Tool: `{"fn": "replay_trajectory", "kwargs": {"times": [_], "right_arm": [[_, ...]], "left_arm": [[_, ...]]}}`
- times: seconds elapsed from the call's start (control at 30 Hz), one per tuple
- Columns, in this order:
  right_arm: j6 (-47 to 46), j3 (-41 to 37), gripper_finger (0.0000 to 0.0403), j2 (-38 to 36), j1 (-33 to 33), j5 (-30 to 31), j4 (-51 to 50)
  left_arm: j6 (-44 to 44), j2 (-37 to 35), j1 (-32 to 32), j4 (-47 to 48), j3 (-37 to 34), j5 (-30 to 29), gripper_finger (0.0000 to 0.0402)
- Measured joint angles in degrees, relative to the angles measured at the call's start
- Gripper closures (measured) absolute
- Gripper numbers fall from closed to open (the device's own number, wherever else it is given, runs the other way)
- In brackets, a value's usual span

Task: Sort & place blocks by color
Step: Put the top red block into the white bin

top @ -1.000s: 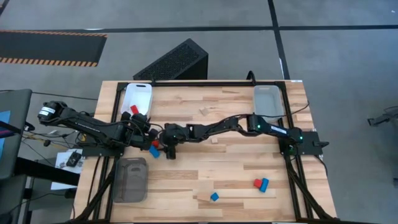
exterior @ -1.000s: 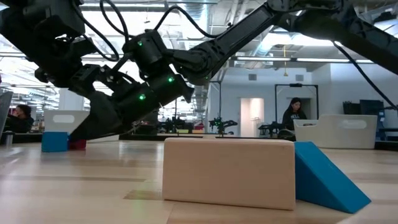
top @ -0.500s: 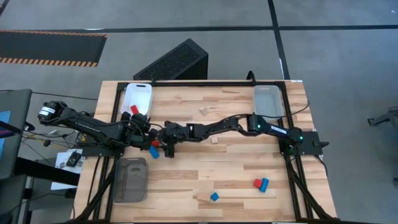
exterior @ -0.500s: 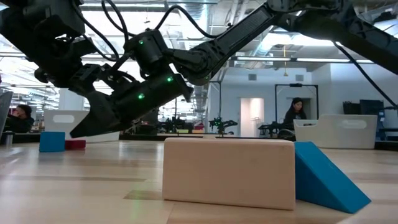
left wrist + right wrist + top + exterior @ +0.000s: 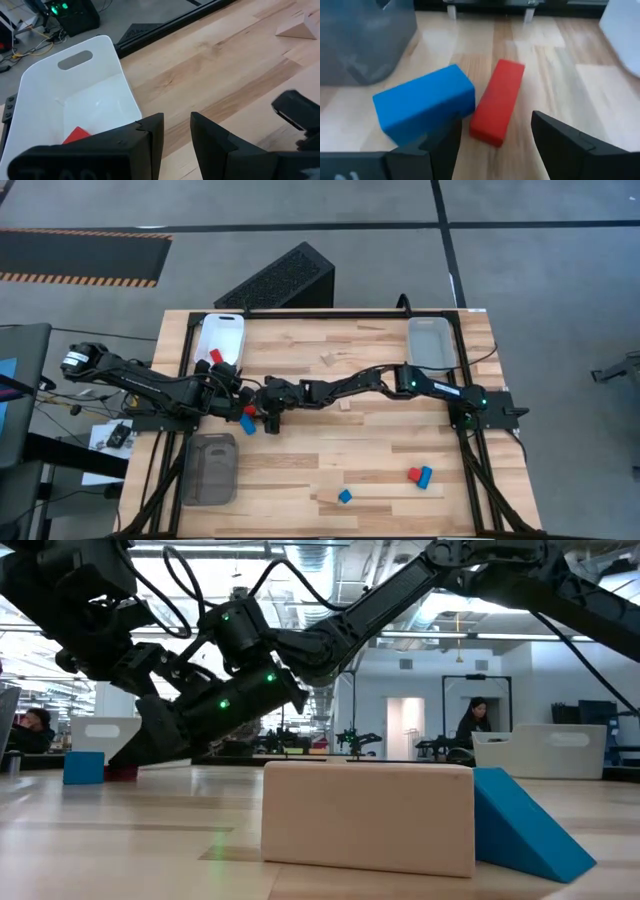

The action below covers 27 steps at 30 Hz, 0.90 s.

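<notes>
A blue block [image 5: 425,102] and a red block [image 5: 497,102] lie side by side on the table [image 5: 330,450], left of centre [image 5: 247,423] [image 5: 250,411]. My right gripper [image 5: 495,145] [image 5: 263,418] reaches across to them, low and open. The red block lies just ahead of the gap between its fingers, and the blue block lies ahead of one finger. My left gripper [image 5: 176,135] [image 5: 236,377] hovers beside the white tray [image 5: 75,100], slightly open and holding nothing. Another red block [image 5: 77,135] lies in that tray. My right gripper has one fingertip [image 5: 432,142] at the blue block's near lower edge [image 5: 420,131]. I cannot tell whether it touches the block. Both blocks lie flat on the table.
A grey tray [image 5: 210,468] stands near left and a clear tray [image 5: 432,340] far right. Two wood blocks [image 5: 330,359] [image 5: 345,406] lie mid-table. A red and a blue block [image 5: 418,475] and a blue one [image 5: 345,496] lie near right. A wood block [image 5: 368,817] and a blue wedge [image 5: 525,825] fill the low view.
</notes>
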State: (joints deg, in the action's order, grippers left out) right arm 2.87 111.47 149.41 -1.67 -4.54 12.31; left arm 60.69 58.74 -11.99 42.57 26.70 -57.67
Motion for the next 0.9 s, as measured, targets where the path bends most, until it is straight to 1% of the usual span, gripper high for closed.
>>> {"fn": "replay_trajectory", "kwargs": {"times": [0.17, 0.43, 0.57, 0.9], "right_arm": [[0.0, 0.0, 0.0149, 0.0, -0.1, 0.0, -0.4], [0.2, 0.0, 0.0199, 0.0, -0.1, 0.0, -0.7], [0.1, 0.0, 0.0218, 0.0, -0.2, 0.0, -0.9], [-1.1, 0.0, 0.0227, 0.0, -1.1, -0.1, -1.8]], "left_arm": [[0.0, 0.0, 0.0, 0.0, 0.0, 0.0, 0.0314], [0.0, 0.0, 0.0, 0.0, 0.0, 0.0, 0.0314], [0.1, 0.0, 0.0, 0.0, 0.0, 0.0, 0.0314], [0.2, 0.0, 0.0, 0.0, 0.0, 0.0, 0.0314]]}}
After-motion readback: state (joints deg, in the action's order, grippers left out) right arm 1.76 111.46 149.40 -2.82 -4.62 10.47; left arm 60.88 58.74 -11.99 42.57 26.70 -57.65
